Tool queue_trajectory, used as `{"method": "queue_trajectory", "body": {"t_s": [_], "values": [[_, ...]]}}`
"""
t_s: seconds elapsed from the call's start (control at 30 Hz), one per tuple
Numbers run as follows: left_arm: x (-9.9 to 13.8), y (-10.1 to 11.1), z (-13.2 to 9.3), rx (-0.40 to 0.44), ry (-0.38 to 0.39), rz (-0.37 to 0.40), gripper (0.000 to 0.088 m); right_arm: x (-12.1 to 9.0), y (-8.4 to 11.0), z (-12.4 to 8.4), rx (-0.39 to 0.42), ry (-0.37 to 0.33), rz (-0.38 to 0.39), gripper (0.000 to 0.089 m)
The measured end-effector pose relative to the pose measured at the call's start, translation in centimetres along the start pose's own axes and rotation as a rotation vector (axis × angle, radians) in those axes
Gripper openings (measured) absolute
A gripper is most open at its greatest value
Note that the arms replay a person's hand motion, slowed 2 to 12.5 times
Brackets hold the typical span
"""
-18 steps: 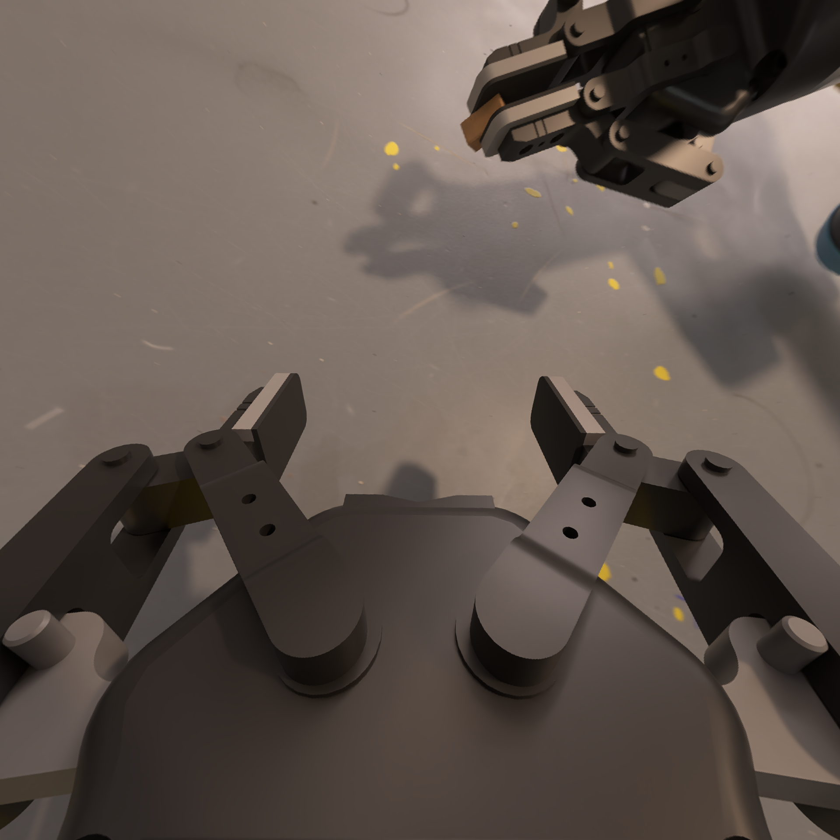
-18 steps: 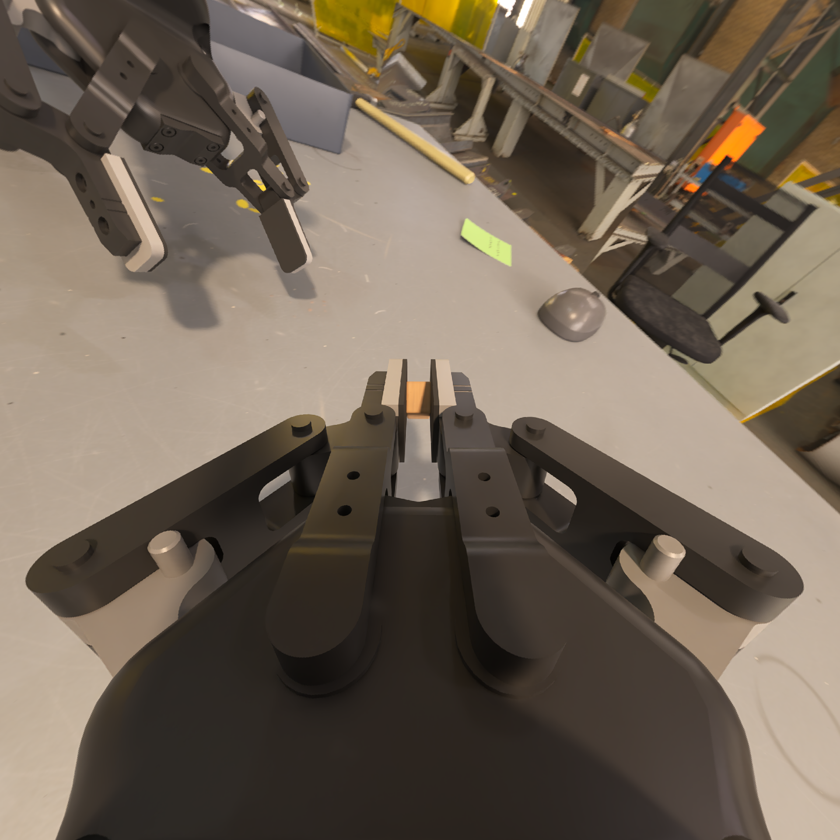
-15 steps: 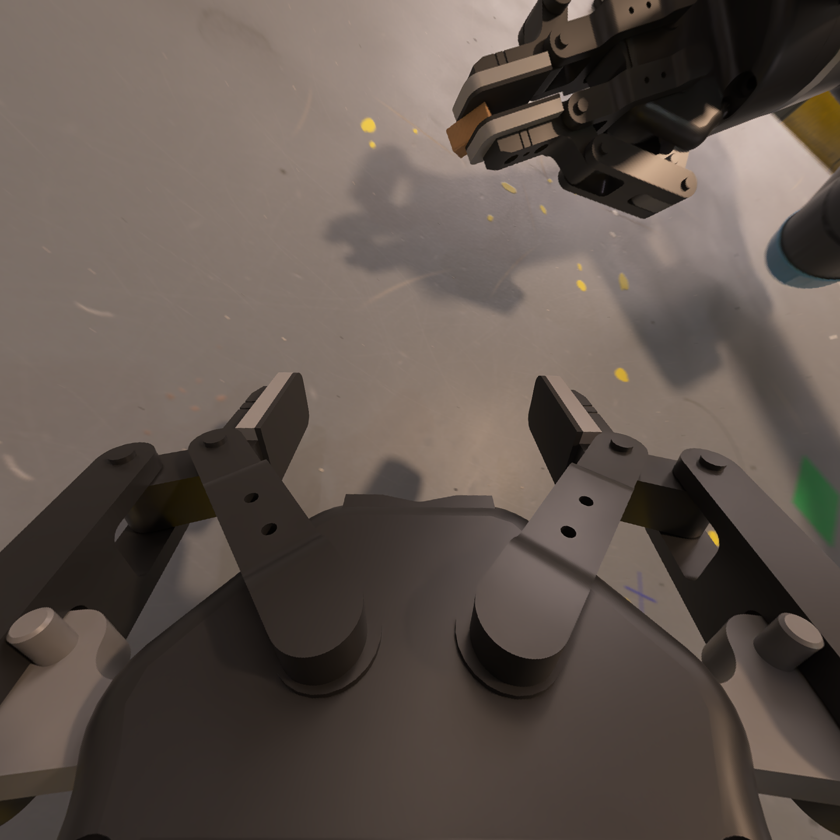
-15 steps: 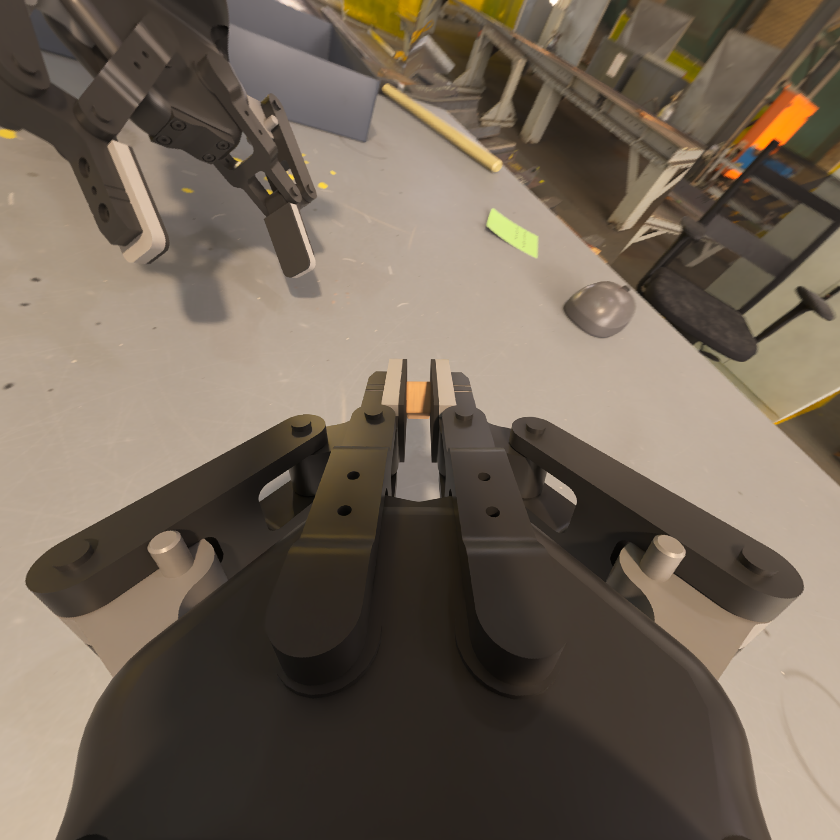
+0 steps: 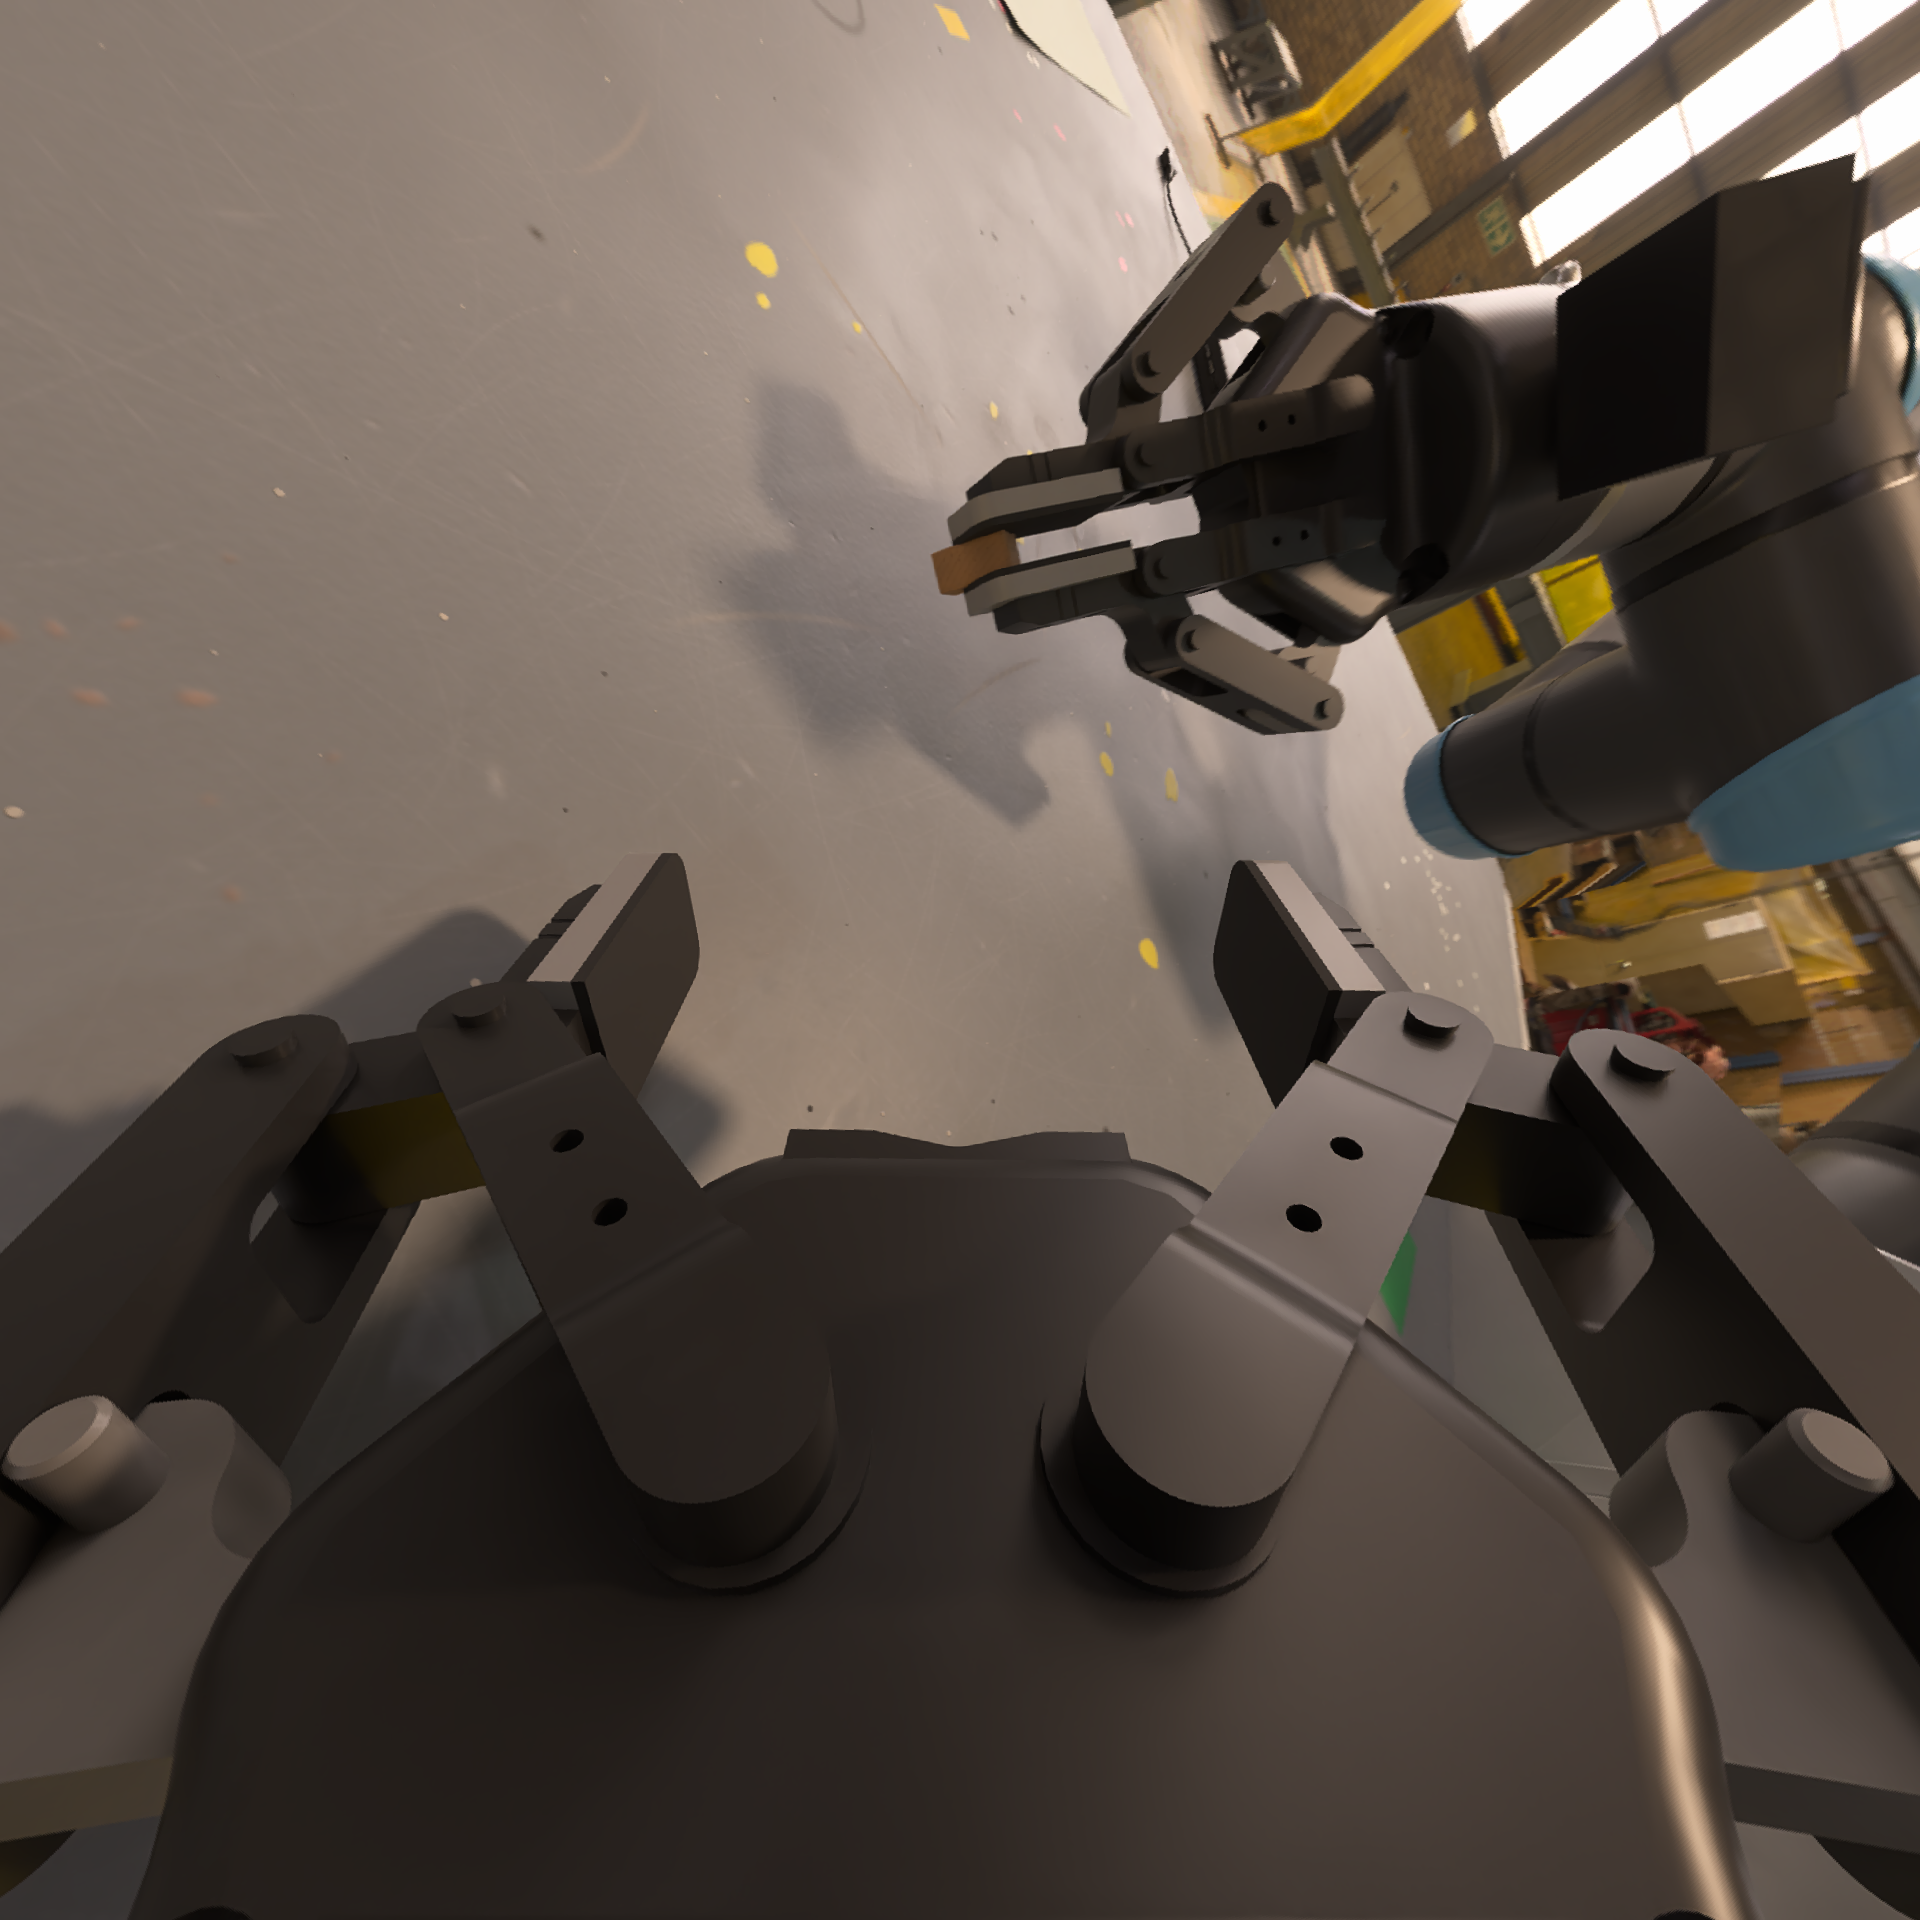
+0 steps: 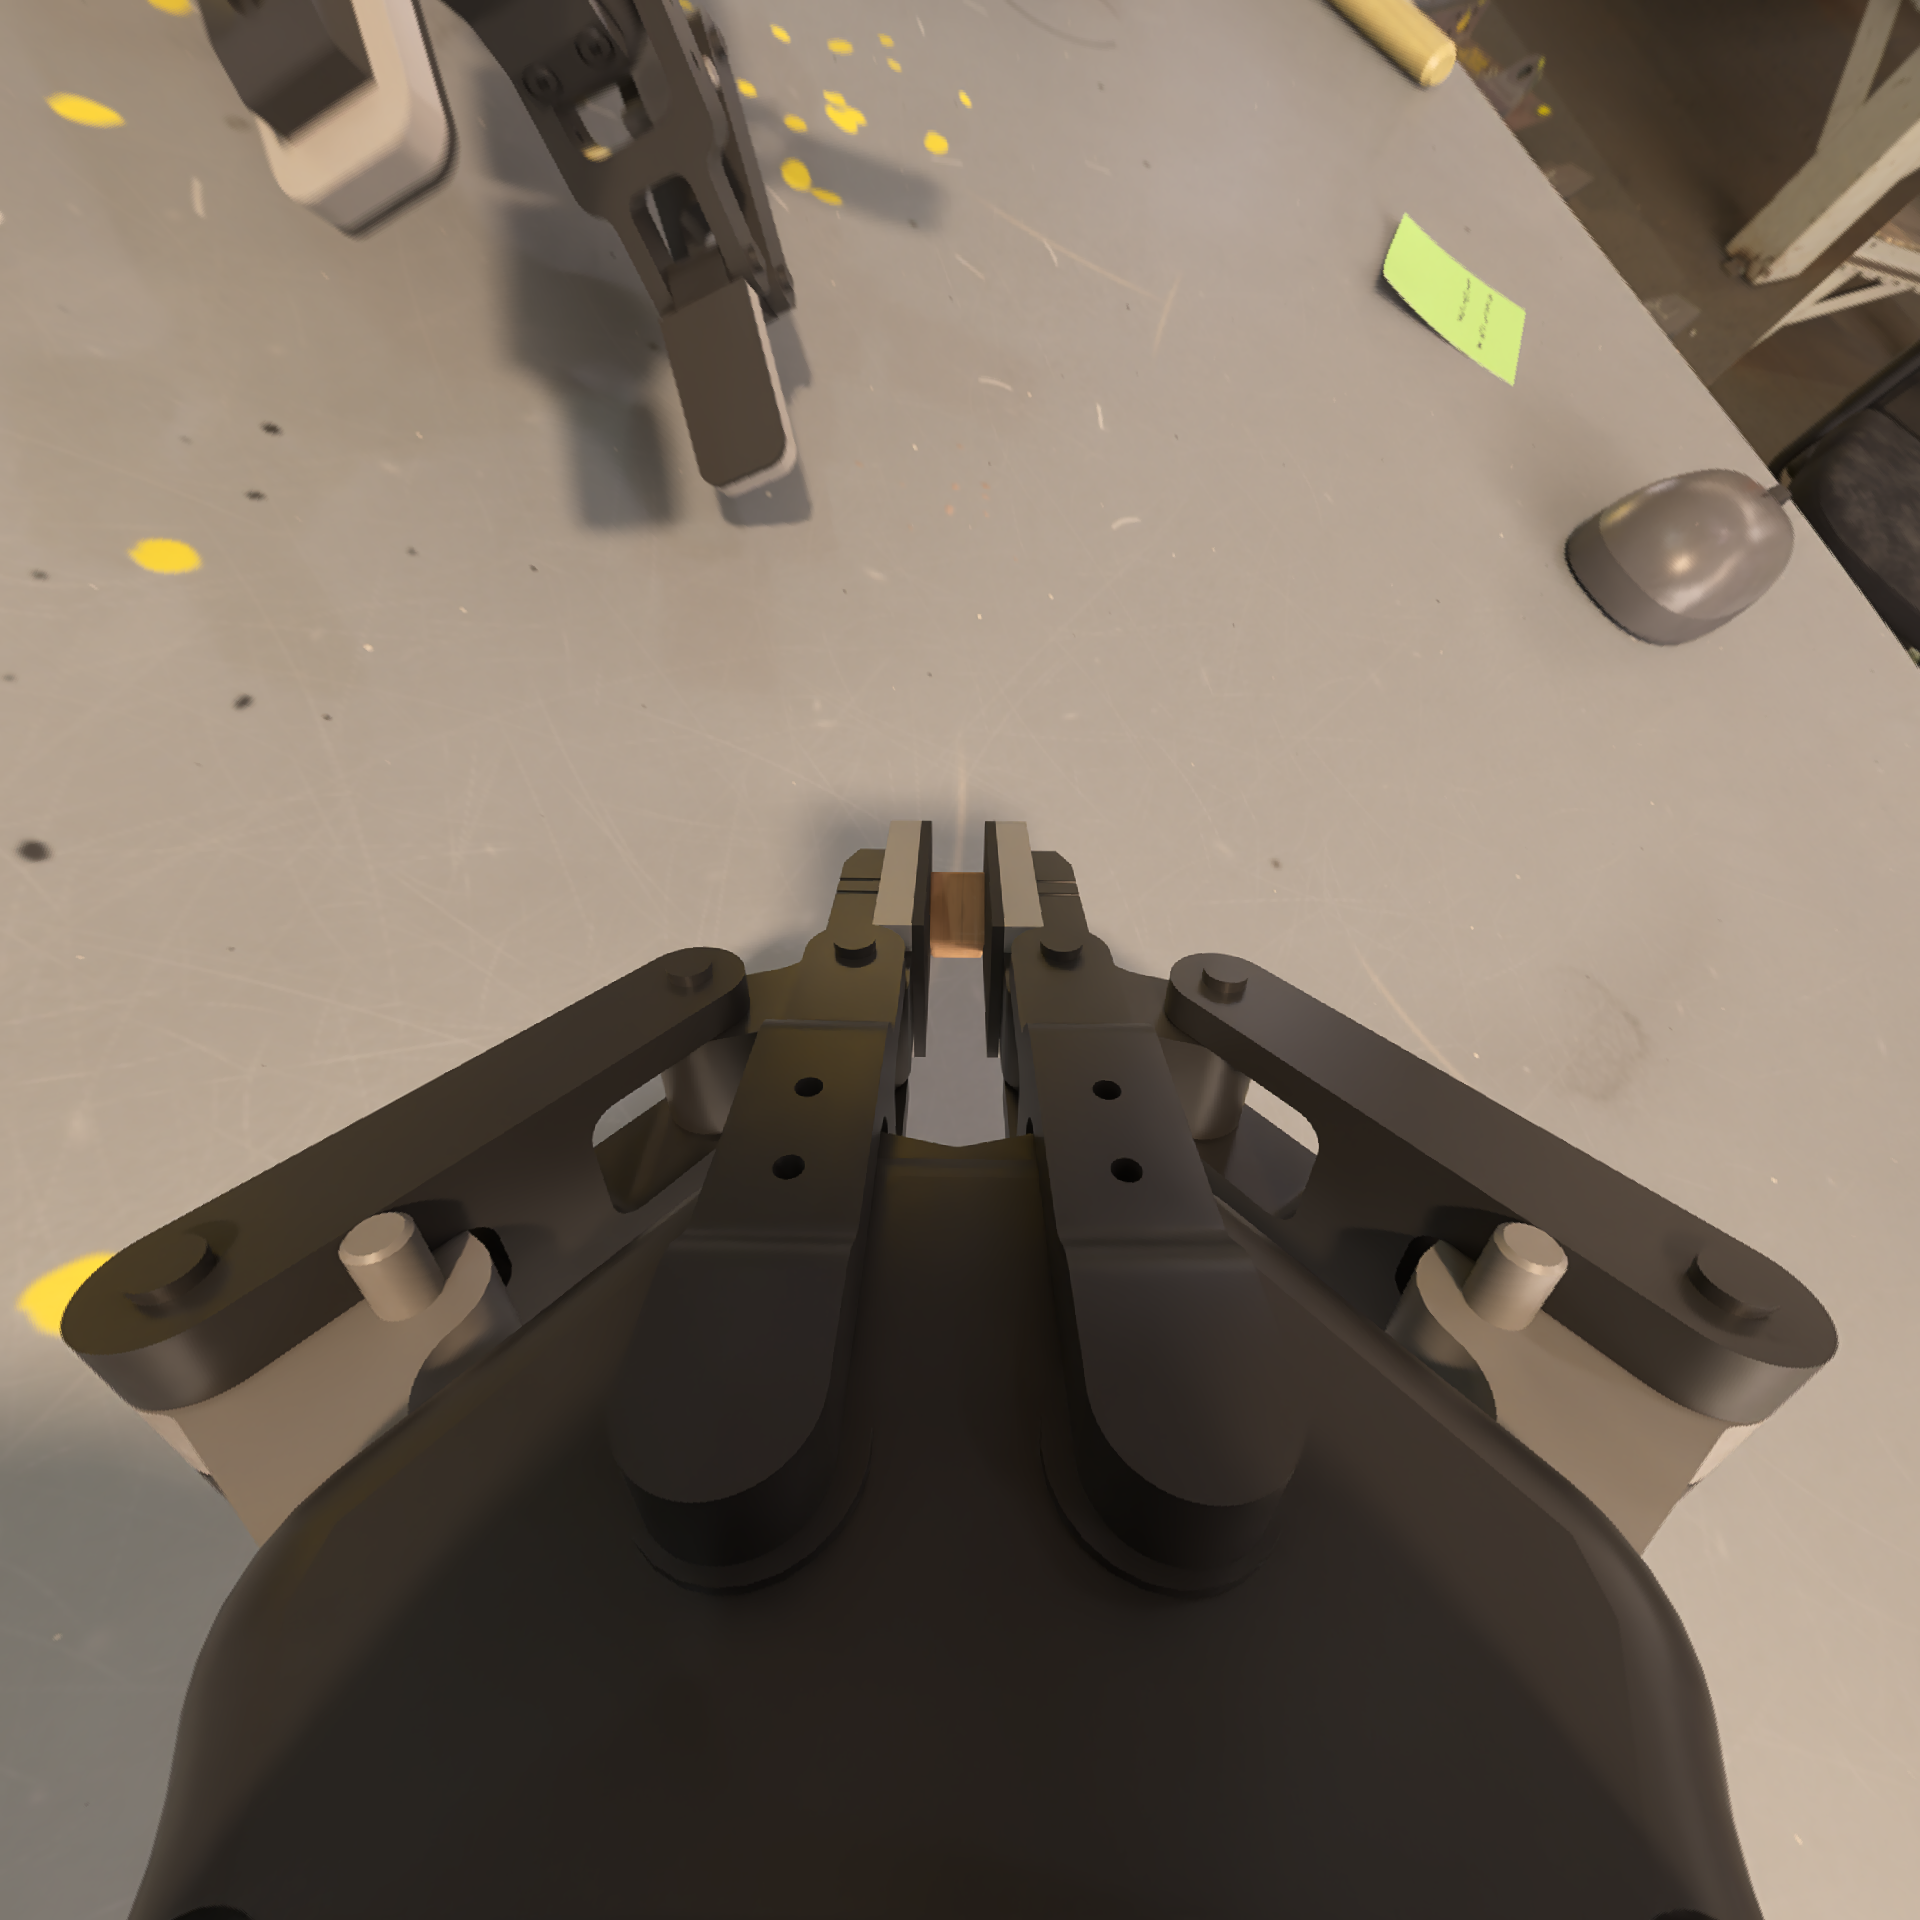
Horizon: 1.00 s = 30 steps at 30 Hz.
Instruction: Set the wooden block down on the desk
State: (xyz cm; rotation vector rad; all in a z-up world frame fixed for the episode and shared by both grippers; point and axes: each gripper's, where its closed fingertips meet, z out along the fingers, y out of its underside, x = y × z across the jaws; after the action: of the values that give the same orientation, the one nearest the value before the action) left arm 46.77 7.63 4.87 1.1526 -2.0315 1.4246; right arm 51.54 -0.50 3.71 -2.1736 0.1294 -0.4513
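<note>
While clamped between right end effector [image 6: 957, 873] pads, wooden block [image 6: 956, 912] above surface [image 6: 1195, 665]; left end effector [image 5: 951, 935] spread, empty. Next: lower, release.

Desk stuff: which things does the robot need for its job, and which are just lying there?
Needed:
wooden block, pinched in the right gripper
grey desk, where it goes

Just lying there:
green note
grey rounded lump
wooden rod
left gripper, jaws apart, holding nothing
</note>
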Motion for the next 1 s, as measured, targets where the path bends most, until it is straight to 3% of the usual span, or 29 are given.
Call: {"method": "queue_trajectory", "body": {"t_s": [0.3, 0.6, 0.8, 1.0], "values": [[0.0, 0.1, 0.0, 0.007, -0.008, -0.006, 0.0854, 0.6, 1.7, 0.1, -0.122, 0.035, -0.021, 0.0089], [0.0, 0.9, 0.5, -0.049, -0.06, 0.099, 0.0854, 0.5, 2.7, -0.1, -0.211, 0.03, -0.004, 0.0089], [-0.2, 1.1, 0.8, -0.059, -0.089, 0.168, 0.0854, 1.7, 4.3, -0.8, -0.307, 0.086, 0.043, 0.0089], [-0.2, 0.6, 0.9, -0.044, -0.104, 0.212, 0.0854, 1.9, 4.4, -0.8, -0.317, 0.089, 0.094, 0.009]]}}
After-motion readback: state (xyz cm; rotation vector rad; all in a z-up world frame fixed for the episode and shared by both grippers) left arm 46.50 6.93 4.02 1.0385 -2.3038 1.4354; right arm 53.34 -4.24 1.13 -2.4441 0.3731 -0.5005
